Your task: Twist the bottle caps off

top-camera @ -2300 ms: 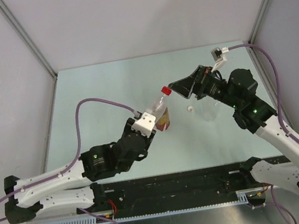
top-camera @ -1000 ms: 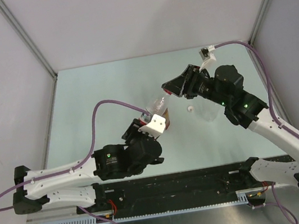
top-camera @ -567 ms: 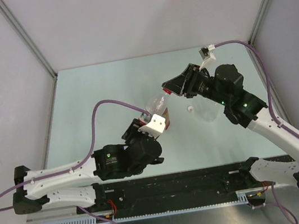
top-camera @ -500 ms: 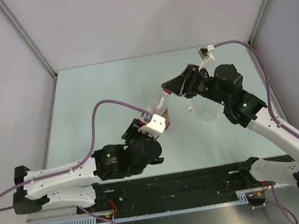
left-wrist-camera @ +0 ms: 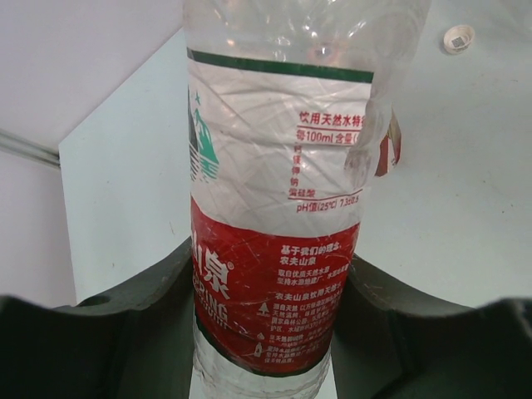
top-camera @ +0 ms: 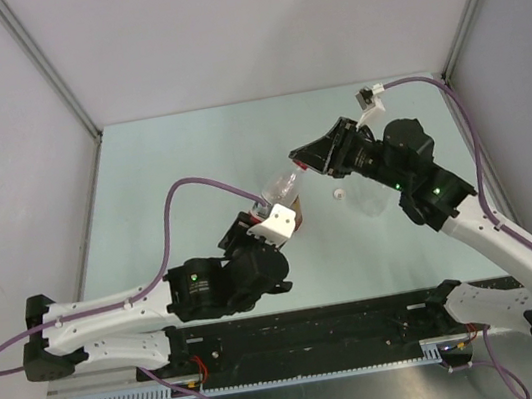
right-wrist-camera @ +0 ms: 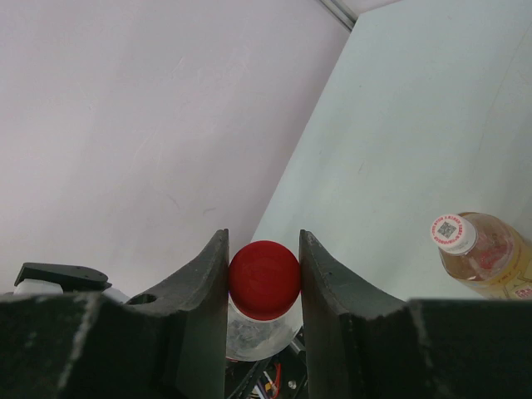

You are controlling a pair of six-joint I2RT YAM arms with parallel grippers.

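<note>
My left gripper: closed about half open on the bottle, one dark finger pressed to each side of its lower red band; it sits near and left of centre on the table.
Bottle: clear, crinkled, tilted with its top leaning far and right, towards my other arm.
Bottle label: white above and red below, with a green line along the top edge and a green mountain drawing. It carries Chinese print, with "100ml" and "pH(25°C) 7.3±0.5" legible; the large white characters on the red part are partly cut off.
Amber bottle: just beside the held bottle on its right, standing on the table.
White cap: on the amber bottle, with a QR code on top and red lettering round the rim, too small to read.
Loose cap: white, lying on the table right of both bottles.
Clear bottle: faint, right of the loose cap.
Red cap: on top of the held bottle, plain, with no writing.
My right gripper: clamped on the red cap, a finger touching each side.
</note>
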